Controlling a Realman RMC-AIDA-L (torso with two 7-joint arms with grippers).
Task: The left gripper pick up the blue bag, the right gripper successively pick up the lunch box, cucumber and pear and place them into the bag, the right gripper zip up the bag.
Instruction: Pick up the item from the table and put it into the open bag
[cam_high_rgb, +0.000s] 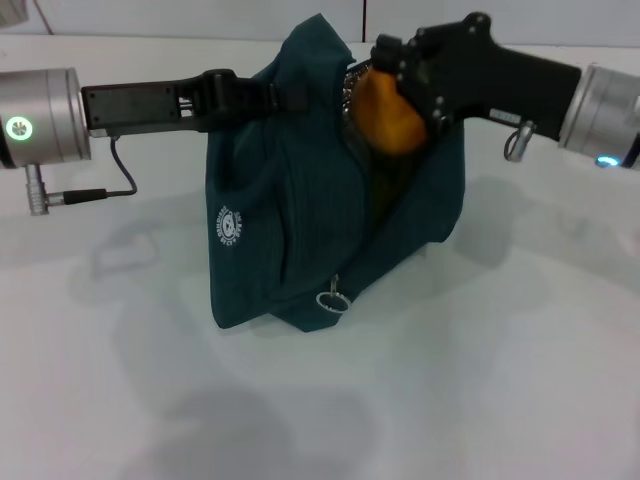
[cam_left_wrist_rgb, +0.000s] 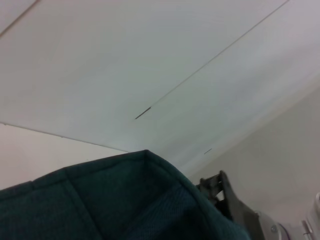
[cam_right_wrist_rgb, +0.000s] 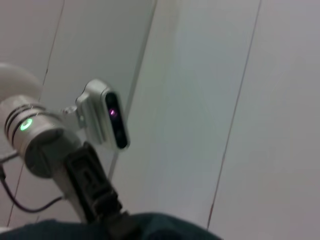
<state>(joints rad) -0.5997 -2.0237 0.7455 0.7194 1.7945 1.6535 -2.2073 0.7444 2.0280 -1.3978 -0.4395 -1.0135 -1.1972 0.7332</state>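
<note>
The blue bag (cam_high_rgb: 300, 210) hangs upright with its base on the white table, its top open. My left gripper (cam_high_rgb: 262, 96) is shut on the bag's upper left rim and holds it up. From the right, my right gripper (cam_high_rgb: 402, 88) is shut on the yellow-orange pear (cam_high_rgb: 385, 120), which sits in the bag's open mouth. The lunch box and the cucumber are hidden. In the left wrist view, the bag's fabric (cam_left_wrist_rgb: 120, 200) fills the lower part, with the right gripper's dark body (cam_left_wrist_rgb: 222, 192) behind it. The bag's edge (cam_right_wrist_rgb: 170, 227) also shows in the right wrist view.
A metal zip-pull ring (cam_high_rgb: 333, 300) dangles at the bag's lower front. A black cable (cam_high_rgb: 110, 185) loops under my left wrist. The white table (cam_high_rgb: 500, 380) spreads all round the bag. The right wrist view shows my left arm (cam_right_wrist_rgb: 45, 135).
</note>
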